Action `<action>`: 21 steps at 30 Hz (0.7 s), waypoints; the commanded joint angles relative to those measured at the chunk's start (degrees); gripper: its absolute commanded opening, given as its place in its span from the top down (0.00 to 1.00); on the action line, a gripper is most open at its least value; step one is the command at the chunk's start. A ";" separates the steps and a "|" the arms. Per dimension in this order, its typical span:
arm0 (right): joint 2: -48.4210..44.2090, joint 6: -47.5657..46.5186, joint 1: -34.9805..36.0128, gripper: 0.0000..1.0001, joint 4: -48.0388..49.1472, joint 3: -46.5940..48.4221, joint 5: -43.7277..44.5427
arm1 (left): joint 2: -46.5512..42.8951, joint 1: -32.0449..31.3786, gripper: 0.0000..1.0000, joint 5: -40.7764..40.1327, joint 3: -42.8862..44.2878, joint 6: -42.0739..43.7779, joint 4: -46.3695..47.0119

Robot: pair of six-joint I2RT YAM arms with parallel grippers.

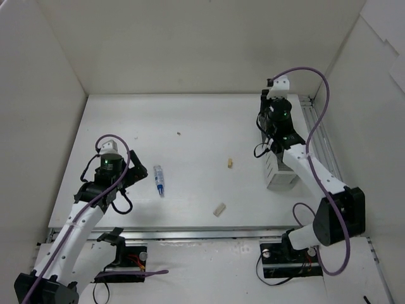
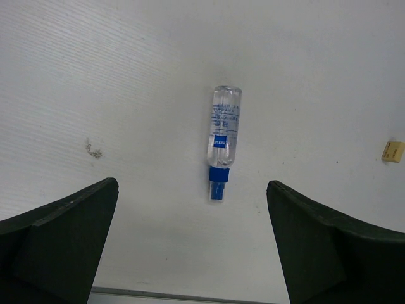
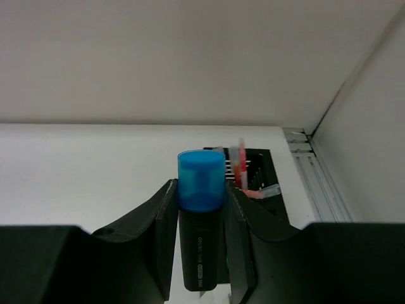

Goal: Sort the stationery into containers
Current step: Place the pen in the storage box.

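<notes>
My right gripper point(image 3: 201, 209) is shut on a blue-capped highlighter point(image 3: 201, 180) with a dark body, cap up. It holds it above the black container point(image 3: 264, 166), which has red and orange pens point(image 3: 238, 163) standing in it. In the top view the right gripper point(image 1: 273, 123) hangs over the far end of the organiser, and the white container point(image 1: 280, 172) shows below it. My left gripper point(image 2: 192, 209) is open and empty, low over the table, apart from the white-blue tube point(image 2: 223, 136) lying ahead of it. The tube also shows in the top view point(image 1: 159, 180) right of the left gripper point(image 1: 130, 174).
Two beige erasers lie on the table, one mid-table point(image 1: 230, 163) and one nearer the front point(image 1: 219, 209); one of them shows in the left wrist view point(image 2: 393, 151). A tiny speck point(image 1: 179, 133) lies farther back. White walls enclose the table; a metal rail point(image 1: 319, 136) runs along the right.
</notes>
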 commanded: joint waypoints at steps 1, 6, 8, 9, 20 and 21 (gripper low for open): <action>5.57 -0.51 -4.61 1.00 12.71 1.00 2.54 | 1.95 0.54 0.00 -0.45 4.22 0.98 4.53; 11.73 2.04 -10.50 1.00 19.04 2.05 2.10 | 4.94 0.54 0.01 -0.01 5.37 1.07 4.36; 13.58 2.04 -11.29 1.00 19.31 2.67 3.33 | 5.64 0.54 0.01 0.17 5.81 1.25 4.44; 15.07 2.22 -12.34 1.00 19.49 2.85 2.99 | 5.64 0.54 0.01 0.08 5.81 1.33 4.27; 20.01 4.84 -15.60 0.82 20.89 0.13 -1.93 | 8.01 1.06 0.00 1.22 5.02 1.25 5.94; 18.96 5.20 -15.60 0.74 20.81 -0.49 -2.29 | 8.02 1.06 0.01 1.31 5.02 1.16 5.94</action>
